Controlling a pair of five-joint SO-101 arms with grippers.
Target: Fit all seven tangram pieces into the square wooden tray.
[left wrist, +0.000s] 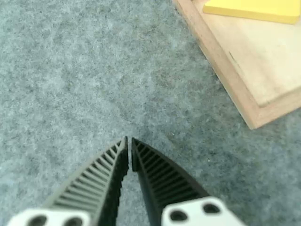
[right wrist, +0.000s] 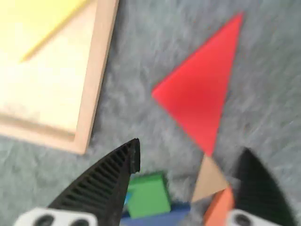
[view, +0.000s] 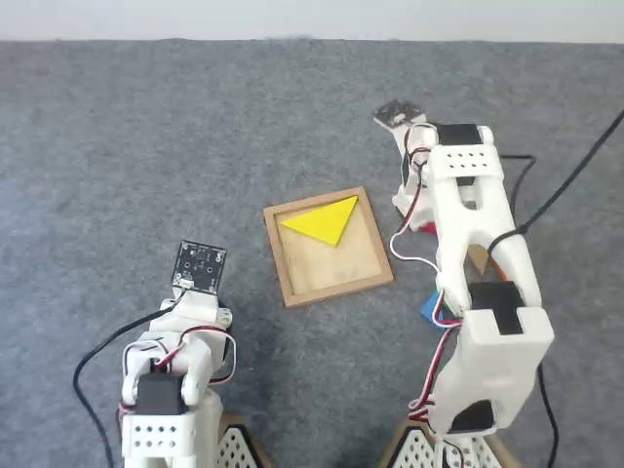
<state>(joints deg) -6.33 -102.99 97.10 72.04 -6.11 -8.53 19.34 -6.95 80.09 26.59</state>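
The square wooden tray (view: 283, 273) lies mid-table with a yellow triangle (view: 320, 221) in its far corner; both also show in the left wrist view as tray (left wrist: 235, 89) and yellow triangle (left wrist: 254, 9). My left gripper (left wrist: 129, 141) is shut, empty, over bare carpet near the tray's corner. My right gripper (right wrist: 188, 157) is open above a red triangle (right wrist: 202, 94), beside the tray's edge (right wrist: 96, 80). Closer to the wrist lie a green piece (right wrist: 148, 193), a tan piece (right wrist: 207, 181), an orange piece (right wrist: 218, 207) and a blue piece (right wrist: 164, 211). The right arm (view: 473, 224) hides most pieces from above.
Grey carpet covers the table. Black cables run off the right arm toward the right edge. A blue piece (view: 430, 308) peeks out beside the right arm. Open carpet lies left of and beyond the tray.
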